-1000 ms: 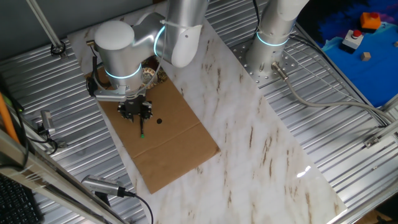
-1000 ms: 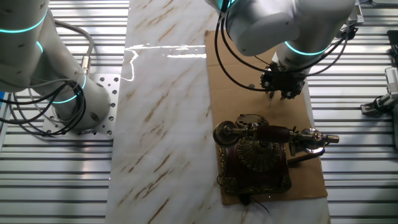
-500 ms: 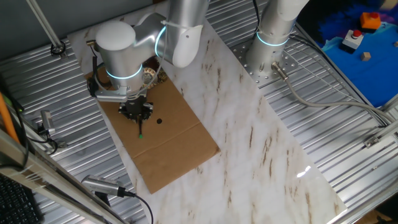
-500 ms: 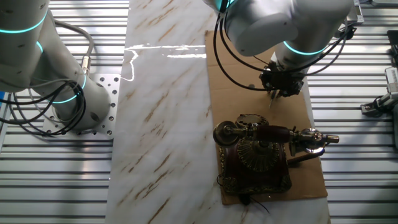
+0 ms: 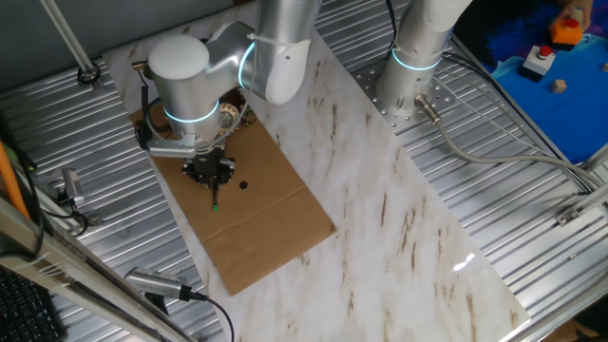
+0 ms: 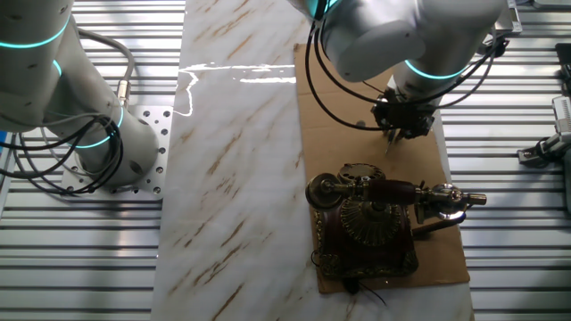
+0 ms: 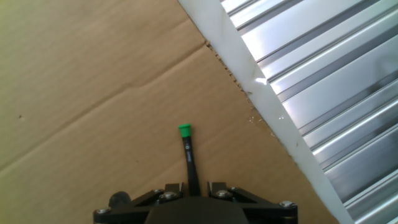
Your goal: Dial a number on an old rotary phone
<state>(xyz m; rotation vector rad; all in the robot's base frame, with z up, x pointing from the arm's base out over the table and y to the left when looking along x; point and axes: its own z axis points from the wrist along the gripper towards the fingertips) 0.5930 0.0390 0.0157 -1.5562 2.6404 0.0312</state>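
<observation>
holding a thin black stick [image 7: 188,160] with a green tip, your jaws are pinched on it above the flat brown cardboard [image 5: 256,214], near the surface edge. the phone [image 6: 370,223] sits just beside, on the same sheet, untouched. you're likely still in the approach; next, carry the tip over to the round gold dial [image 6: 373,220] and seat it in a finger hole.

We count one old rotary phone [image 6: 375,218] with one handset [image 6: 393,192] across its cradle. One thin black stick [image 7: 188,160] with one green tip sits between the jaws. One brown cardboard sheet [image 5: 256,214] lies on one marble worktop [image 5: 399,218]. Two silver arms [image 5: 190,76] show, each with glowing rings.
</observation>
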